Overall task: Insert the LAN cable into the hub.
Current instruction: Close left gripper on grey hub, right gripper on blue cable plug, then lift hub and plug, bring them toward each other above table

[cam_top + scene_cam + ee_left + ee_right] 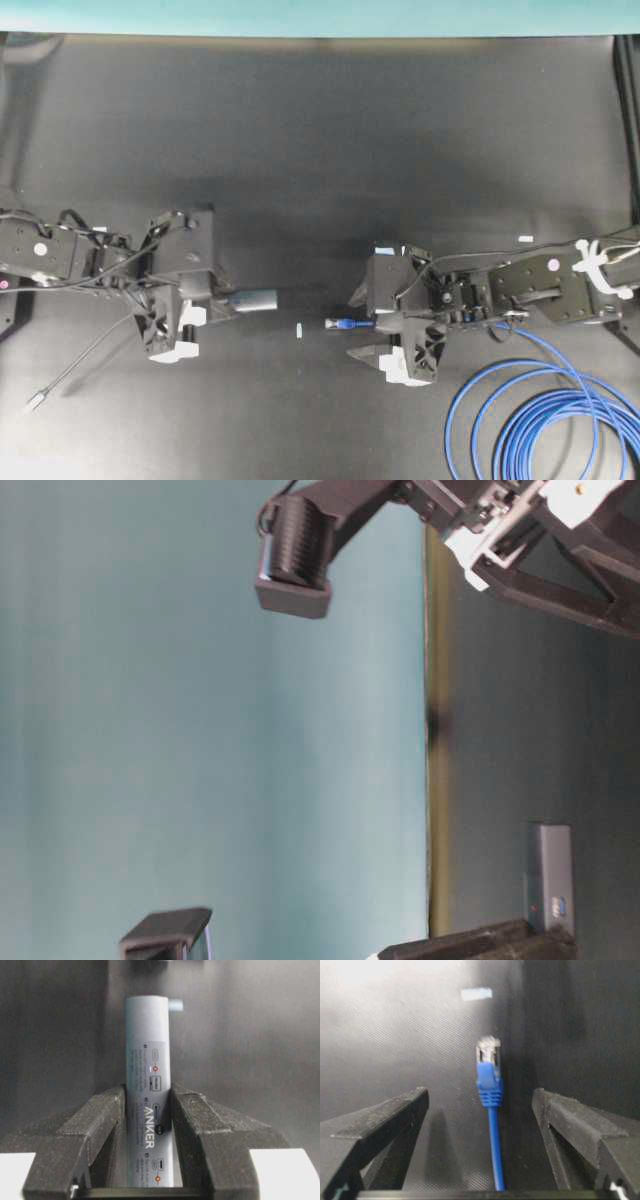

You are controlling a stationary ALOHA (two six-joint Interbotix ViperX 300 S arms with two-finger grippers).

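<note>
Fingers (pixel 105 1125) on our L arm are clamping the hub (pixel 148 1095), pointing down at a slant. R fingers (pixel 395 1125) are gaping wide w/ the LAN cable (pixel 490 1085) plug lying between them on the table (pixel 320 150), untouched.

Black mat table (pixel 300 130), matte and lightly textured. Blue cable (pixel 540 410) lies coiled just behind the right claw (pixel 365 325), its plug (pixel 335 323) between the fingers; a small pale tape mark (pixel 298 329) sits ahead of that claw.
</note>
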